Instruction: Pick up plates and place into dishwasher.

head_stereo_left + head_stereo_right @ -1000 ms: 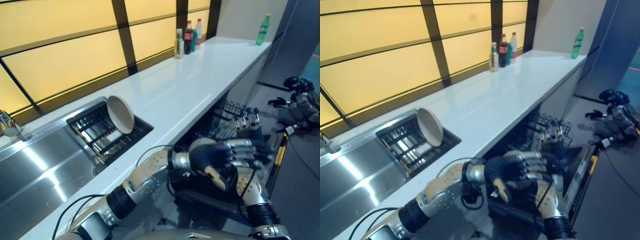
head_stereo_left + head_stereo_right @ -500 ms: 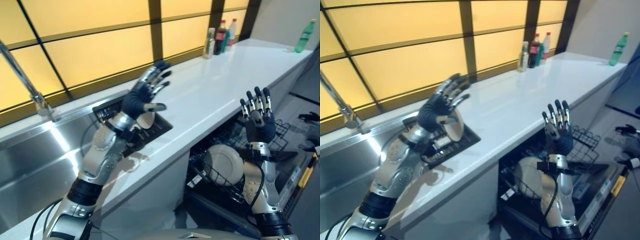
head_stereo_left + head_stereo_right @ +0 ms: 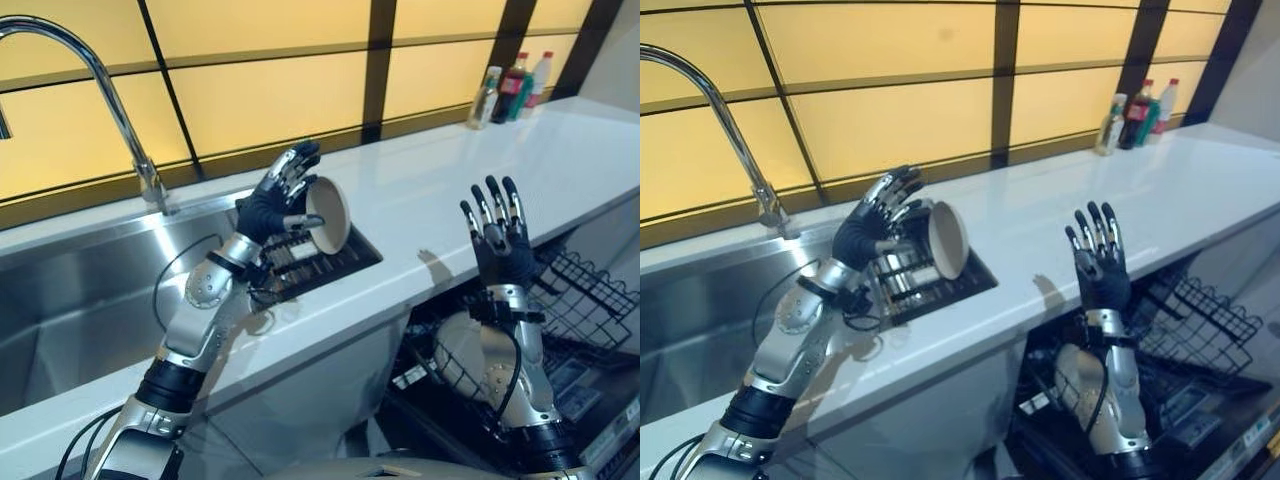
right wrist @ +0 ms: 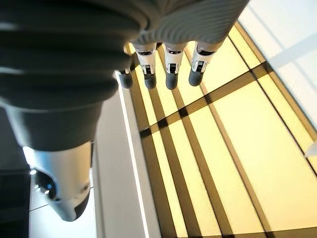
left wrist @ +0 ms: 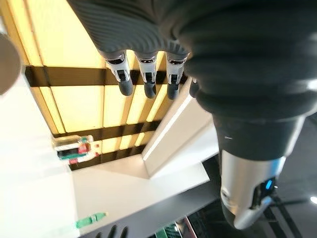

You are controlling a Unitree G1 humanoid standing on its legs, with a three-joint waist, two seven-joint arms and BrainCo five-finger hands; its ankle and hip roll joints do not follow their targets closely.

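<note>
A beige plate [image 3: 333, 214] stands on edge in the dark rack [image 3: 345, 262] set in the sink's right side. My left hand [image 3: 268, 208] is open beside the plate's left rim, fingers spread and straight [image 5: 145, 79]; I cannot tell if it touches. My right hand [image 3: 502, 258] is raised with open, upright fingers [image 4: 169, 73] over the open dishwasher and holds nothing. Below it, a second beige plate [image 3: 452, 348] rests on edge in the dishwasher's wire rack [image 3: 582, 292].
A steel sink [image 3: 70, 300] with a tall curved faucet [image 3: 105, 85] lies at the left. The white counter [image 3: 470, 190] runs to the right, with several bottles [image 3: 510, 85] at its far end by the window.
Both hands have left the dishwasher, where the second plate now sits. My left hand has swung over to the plate in the sink rack. The camera has turned left.
</note>
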